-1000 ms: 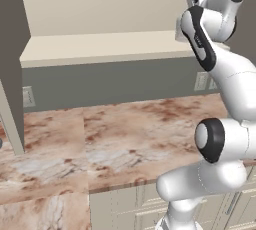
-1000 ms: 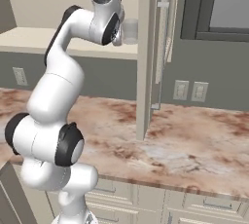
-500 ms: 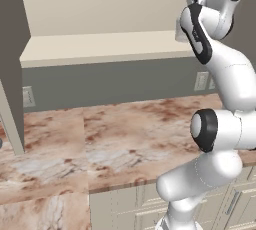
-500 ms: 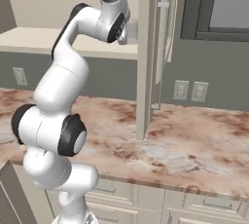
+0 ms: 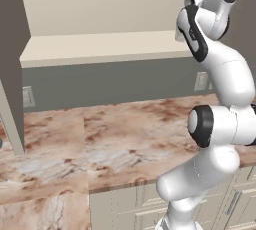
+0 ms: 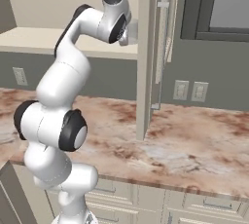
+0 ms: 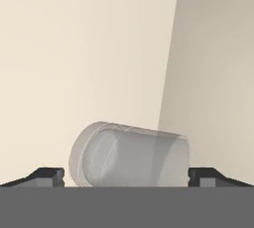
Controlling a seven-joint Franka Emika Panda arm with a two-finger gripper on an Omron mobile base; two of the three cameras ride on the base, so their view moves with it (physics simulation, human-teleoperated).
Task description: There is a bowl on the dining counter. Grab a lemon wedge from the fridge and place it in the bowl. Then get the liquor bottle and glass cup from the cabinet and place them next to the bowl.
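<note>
Clear cyl. glass cup [image 7: 130, 155], smooth

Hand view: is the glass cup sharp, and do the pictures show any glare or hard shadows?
Hand view: the glass cup is see-through with clear edges, lying across the frame between the open gripper tips; flat light, no glare. Left base view: the counter is evenly lit, veining sharp. Right base view: the cabinet side is shaded softly, no hard shadow.

The glass cup [image 7: 130, 155] rests inside the cream cabinet [image 7: 89, 48].
</note>
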